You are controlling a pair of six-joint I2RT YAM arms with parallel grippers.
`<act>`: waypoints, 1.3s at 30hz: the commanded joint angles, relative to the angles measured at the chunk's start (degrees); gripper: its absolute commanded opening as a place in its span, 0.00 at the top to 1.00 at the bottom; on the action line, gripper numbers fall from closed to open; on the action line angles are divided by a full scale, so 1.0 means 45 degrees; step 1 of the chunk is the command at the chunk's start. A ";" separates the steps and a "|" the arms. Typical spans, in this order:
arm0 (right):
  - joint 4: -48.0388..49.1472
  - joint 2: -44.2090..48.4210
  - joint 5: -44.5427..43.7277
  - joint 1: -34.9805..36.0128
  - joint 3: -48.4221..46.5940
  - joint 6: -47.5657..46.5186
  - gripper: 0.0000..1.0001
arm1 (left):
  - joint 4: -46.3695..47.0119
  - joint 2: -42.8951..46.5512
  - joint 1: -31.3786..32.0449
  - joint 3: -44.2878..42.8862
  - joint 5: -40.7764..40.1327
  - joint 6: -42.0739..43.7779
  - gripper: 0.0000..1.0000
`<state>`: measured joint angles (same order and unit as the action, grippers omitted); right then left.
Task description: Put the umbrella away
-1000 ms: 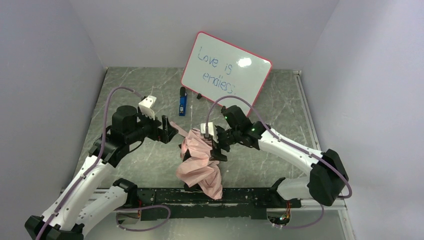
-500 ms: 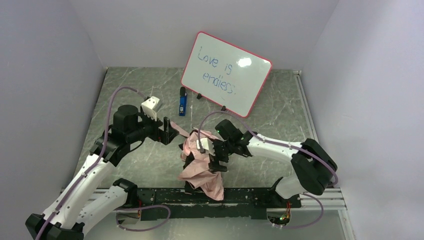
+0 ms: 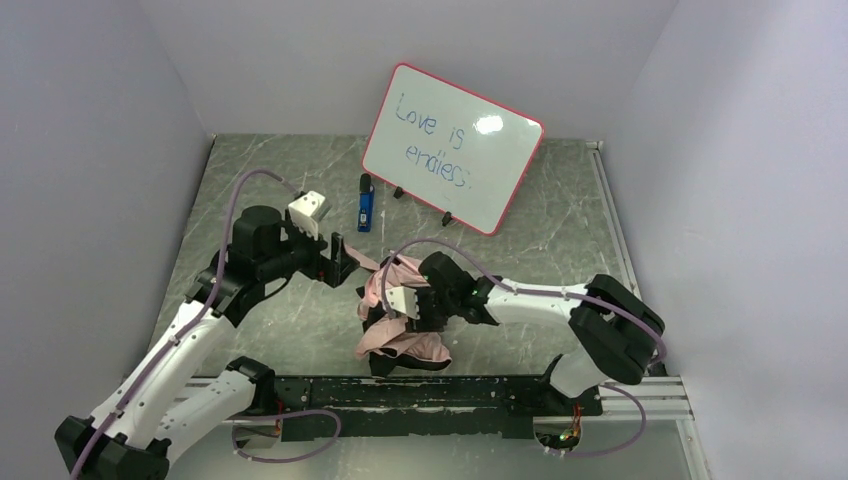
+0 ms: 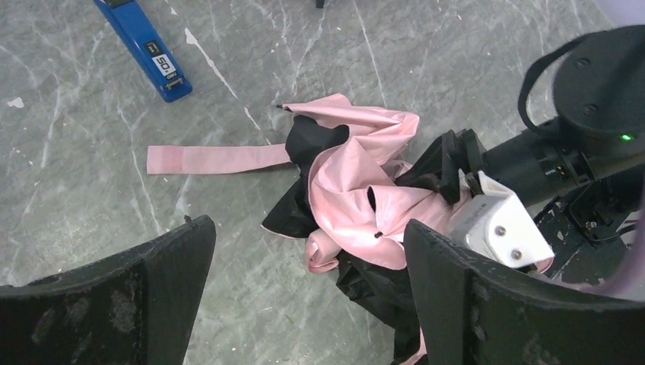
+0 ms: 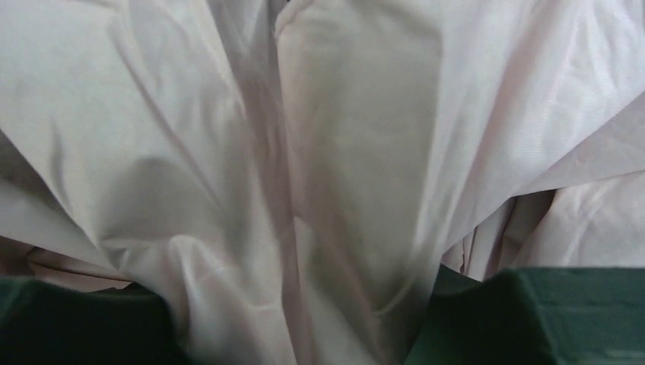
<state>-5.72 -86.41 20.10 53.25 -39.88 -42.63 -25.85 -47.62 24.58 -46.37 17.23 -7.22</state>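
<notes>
Your pale pink, thin-fabric compact umbrella lies collapsed in a crumpled heap on the grey marbled bench, between the two arms and close to the black rail at the near edge. Its canopy is loose and unwrapped, with black parts showing among the folds. Its flat pink closing strap trails out across the stone toward the left side of the left wrist view.

Your right pincer is pressed into the top of the heap. In its own view the two fingers stand partly apart, with a ridge of pink fabric bunched between them. I cannot tell whether they are actually pinching that fold or only bracketing it (the cloth fills the whole picture). It is likely placed there to gather the slack canopy so it can be rolled up.

Your left pincer hovers just beside the umbrella's far-left edge, jaws spread as wide as they go and holding nothing. I take it to be waiting there for the strap or a free fold.

The long blue stapler-like block and the red-framed whiteboard stand farther back, well apart from the work.
</notes>
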 commanded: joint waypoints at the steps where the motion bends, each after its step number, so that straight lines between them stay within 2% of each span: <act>1: 0.0641 -0.0284 -0.1643 0.0641 0.1101 -0.0125 0.54 | 0.0544 -0.0353 -0.0032 -0.0570 0.0410 0.0350 0.03; 7: 0.2406 0.0511 -0.3140 0.1818 0.2257 0.0086 0.69 | 0.1658 -0.0698 -0.0032 -0.0212 0.1759 0.0332 0.03; 10: 0.3409 0.0647 -0.4313 0.2366 0.2824 -0.0058 0.73 | 0.1903 -0.0987 -0.0025 -0.0061 0.2676 0.0479 0.03; 13: 0.4408 0.0600 -0.5849 0.3061 0.3350 -0.0485 0.75 | 0.2197 -0.1232 0.0266 0.0287 0.3167 0.0415 0.09; 16: 0.5650 0.0561 -0.7256 0.3758 0.3944 -0.1060 0.76 | 0.1904 -0.1517 0.1003 0.0367 0.2721 0.0766 0.12; 22: 0.7644 0.0356 -0.9097 0.4641 0.4822 -0.1864 0.76 | 0.0593 -0.1801 0.2901 0.0336 0.0488 0.2400 0.10; 26: 0.7852 0.0316 -0.9290 0.4864 0.4931 -0.1888 0.76 | -0.0029 -0.1769 0.3438 0.0362 0.0063 0.3368 0.08; 32: 0.7927 0.0291 -0.9262 0.5219 0.5006 -0.1766 0.75 | -0.0193 -0.1372 0.3458 0.0179 0.1298 0.4873 0.03; 36: 0.7930 0.0397 -0.9175 0.5309 0.5056 -0.1699 0.74 | -0.0754 -0.1157 0.3464 -0.0230 0.2194 0.7040 0.02; 39: 0.8074 0.0404 -0.9282 0.5348 0.5099 -0.1749 0.74 | -0.0346 -0.1143 0.3459 0.0048 0.2235 0.8050 0.02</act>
<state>33.08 -83.92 -20.93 76.75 -18.83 -50.85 -27.77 -53.54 39.86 -45.30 23.70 19.14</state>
